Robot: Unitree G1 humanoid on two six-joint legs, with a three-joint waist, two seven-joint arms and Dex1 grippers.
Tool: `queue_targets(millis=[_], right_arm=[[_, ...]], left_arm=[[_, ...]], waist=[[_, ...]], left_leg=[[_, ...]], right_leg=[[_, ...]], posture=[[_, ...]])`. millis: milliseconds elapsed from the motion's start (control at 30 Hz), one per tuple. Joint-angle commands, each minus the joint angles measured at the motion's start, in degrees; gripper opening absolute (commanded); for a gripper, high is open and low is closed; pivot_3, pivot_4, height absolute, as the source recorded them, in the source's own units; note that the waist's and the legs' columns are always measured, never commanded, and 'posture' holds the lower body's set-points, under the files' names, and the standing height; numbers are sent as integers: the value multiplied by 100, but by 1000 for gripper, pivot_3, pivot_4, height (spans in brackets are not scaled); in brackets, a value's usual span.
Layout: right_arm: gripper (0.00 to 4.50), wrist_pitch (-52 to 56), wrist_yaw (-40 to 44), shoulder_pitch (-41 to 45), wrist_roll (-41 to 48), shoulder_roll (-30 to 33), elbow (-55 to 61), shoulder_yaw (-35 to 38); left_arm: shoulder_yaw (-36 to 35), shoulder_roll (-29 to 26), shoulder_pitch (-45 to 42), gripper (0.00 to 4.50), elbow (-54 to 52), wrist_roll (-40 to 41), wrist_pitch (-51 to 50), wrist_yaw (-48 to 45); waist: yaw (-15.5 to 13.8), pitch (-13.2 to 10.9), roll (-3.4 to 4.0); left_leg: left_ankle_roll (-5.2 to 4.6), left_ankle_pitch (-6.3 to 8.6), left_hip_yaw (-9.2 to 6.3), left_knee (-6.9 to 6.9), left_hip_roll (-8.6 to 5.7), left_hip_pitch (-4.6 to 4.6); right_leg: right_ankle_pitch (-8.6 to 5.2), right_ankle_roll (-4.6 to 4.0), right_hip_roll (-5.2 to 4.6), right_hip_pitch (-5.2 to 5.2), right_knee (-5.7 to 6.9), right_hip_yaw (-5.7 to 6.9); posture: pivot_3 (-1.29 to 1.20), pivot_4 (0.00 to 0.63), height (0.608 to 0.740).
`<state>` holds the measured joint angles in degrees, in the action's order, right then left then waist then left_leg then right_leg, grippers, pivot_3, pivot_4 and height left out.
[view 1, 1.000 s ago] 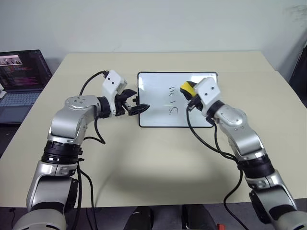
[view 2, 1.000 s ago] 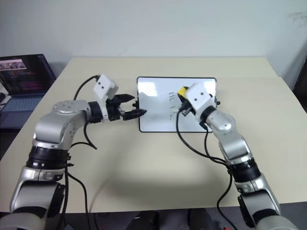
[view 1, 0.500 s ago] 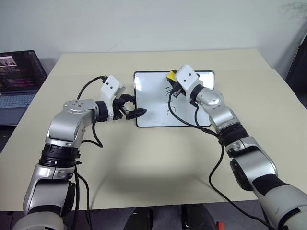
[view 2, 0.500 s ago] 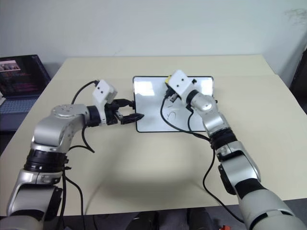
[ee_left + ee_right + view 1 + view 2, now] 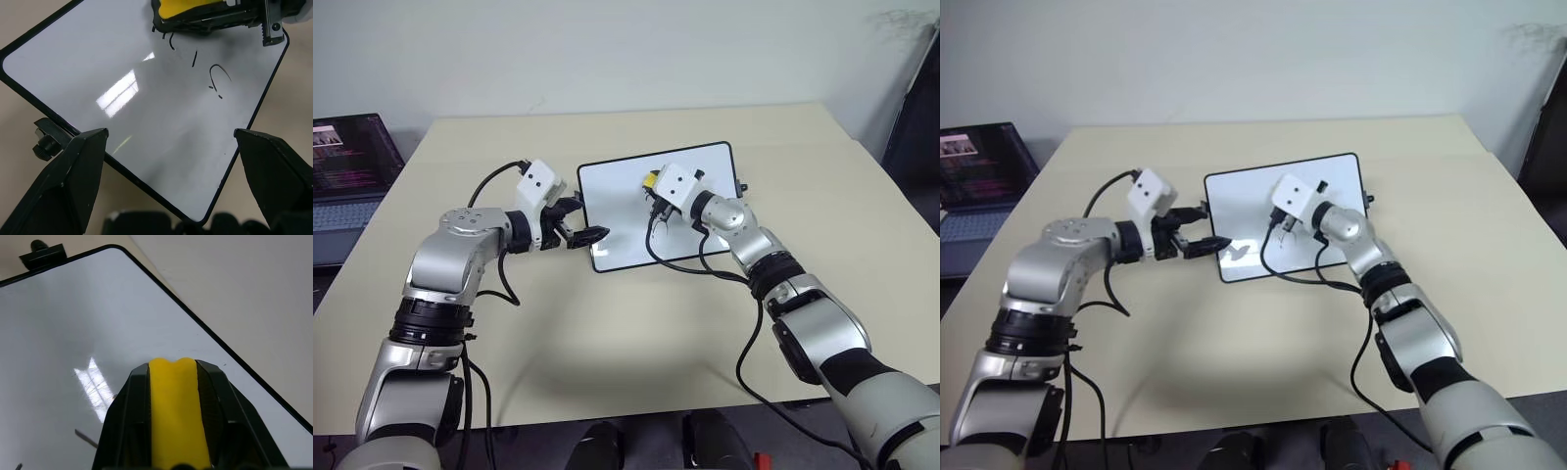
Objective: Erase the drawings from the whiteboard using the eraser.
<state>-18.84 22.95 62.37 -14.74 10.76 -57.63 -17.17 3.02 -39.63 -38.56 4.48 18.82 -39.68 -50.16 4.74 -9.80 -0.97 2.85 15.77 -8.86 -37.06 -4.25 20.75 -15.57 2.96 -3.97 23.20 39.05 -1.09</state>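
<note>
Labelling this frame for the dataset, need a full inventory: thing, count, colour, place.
whiteboard: 1, glossy white with thin black frame, lying skewed on the middle of the table.
drawings: a few thin black strokes, on the whiteboard beside the eraser.
eraser: 1, yellow with black underside, over the whiteboard in the right gripper.
table: 1, beige, under everything.
laptop: 1, dark, screen lit, at the table's far left side.
left gripper: 1, black fingers, open at the whiteboard's left edge.
right gripper: 1, black fingers, shut on the eraser over the board.
</note>
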Motion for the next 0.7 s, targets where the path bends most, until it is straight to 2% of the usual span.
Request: queue_targets(millis=[33,200,500,700], right_arm=[[977,80,90,-85,-118,-66,-180,-63],[977,105,94,49,101,-193,-36,159],[976,559,85,536,1047,-473,467,1089],[976,1216,251,603,1553,-529,1311,1461]], left_arm=[[-207,-114,13,4500,-221,1,15,40],[-238,-152,127,4500,-322,35,19,64],[-324,-95,514,4500,-720,92,-63,250],[-318,-113,526,4500,-713,71,-43,234]], waist=[[2,0,0],[20,0,0],[26,-1,1],[16,-1,1]], left_leg=[[-6,3,-2,0,0,0],[9,-5,-6,-1,4,0],[10,-5,-3,5,5,20],[11,-4,-6,10,7,27]], right_leg=[[1,-1,2,0,1,-1],[3,-5,5,4,5,-1],[3,-5,3,27,-5,-7],[3,-5,-6,34,-8,-5]], posture=[[0,150,740],[0,150,740],[0,150,740],[0,150,740]])
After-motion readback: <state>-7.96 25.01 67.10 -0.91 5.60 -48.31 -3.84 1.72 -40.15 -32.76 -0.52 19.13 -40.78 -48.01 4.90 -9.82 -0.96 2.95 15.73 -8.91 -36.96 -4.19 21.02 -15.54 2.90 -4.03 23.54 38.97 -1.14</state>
